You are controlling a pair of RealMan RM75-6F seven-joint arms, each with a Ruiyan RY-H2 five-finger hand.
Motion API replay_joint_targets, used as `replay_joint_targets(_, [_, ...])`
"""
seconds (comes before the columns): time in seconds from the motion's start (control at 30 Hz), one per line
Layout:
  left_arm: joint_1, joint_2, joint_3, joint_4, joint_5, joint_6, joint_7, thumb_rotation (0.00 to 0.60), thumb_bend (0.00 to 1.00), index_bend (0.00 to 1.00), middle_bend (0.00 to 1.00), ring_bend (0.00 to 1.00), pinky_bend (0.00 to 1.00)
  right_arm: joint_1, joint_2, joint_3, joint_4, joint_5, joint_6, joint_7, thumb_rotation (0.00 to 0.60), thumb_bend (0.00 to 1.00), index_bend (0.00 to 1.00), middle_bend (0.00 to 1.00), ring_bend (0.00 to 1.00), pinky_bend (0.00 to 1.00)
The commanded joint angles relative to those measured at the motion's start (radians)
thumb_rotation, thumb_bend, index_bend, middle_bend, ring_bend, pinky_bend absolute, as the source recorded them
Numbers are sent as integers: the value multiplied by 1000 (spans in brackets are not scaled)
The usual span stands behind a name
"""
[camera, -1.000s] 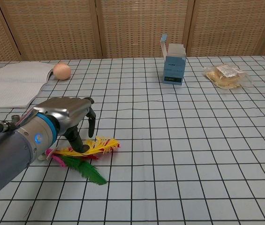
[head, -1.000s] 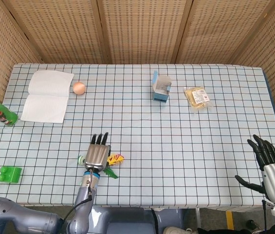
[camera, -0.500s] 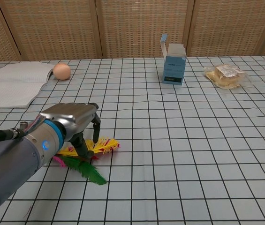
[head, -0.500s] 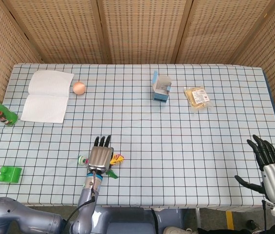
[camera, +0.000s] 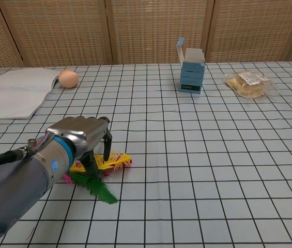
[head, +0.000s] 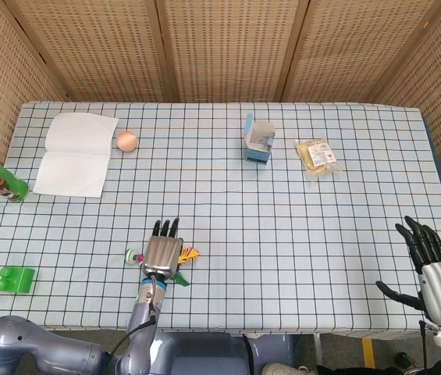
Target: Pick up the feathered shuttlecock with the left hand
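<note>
Since a second ago the left hand [camera: 78, 138] has drawn back toward the near table edge and sunk lower over the feathered shuttlecock [camera: 102, 173]. Its fingers [camera: 106, 142] curl downward onto the yellow plumes; whether they actually grip anything cannot be told. The shuttlecock lies flat on the checked tablecloth [head: 282, 211], soft yellow, pink and green feathers fanning out from under the hand. The right hand [head: 431, 262] hangs open, fingers spread, above the table's near right corner. Farther back stands an opened blue carton [camera: 191, 72].
</note>
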Motion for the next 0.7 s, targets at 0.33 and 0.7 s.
replay_joint_targets(0.33, [-1, -8, 3, 20, 16, 5, 0, 600, 295, 497, 0, 0, 0, -1, -3, 1, 3, -4, 7, 8, 600, 44, 24, 0, 0, 51])
replay_joint_targets(0.7, [-6, -22, 9, 49, 10, 1, 18, 600, 298, 520, 0, 0, 0, -1, -3, 2, 5, -5, 11, 12, 600, 44, 24, 0, 0, 48])
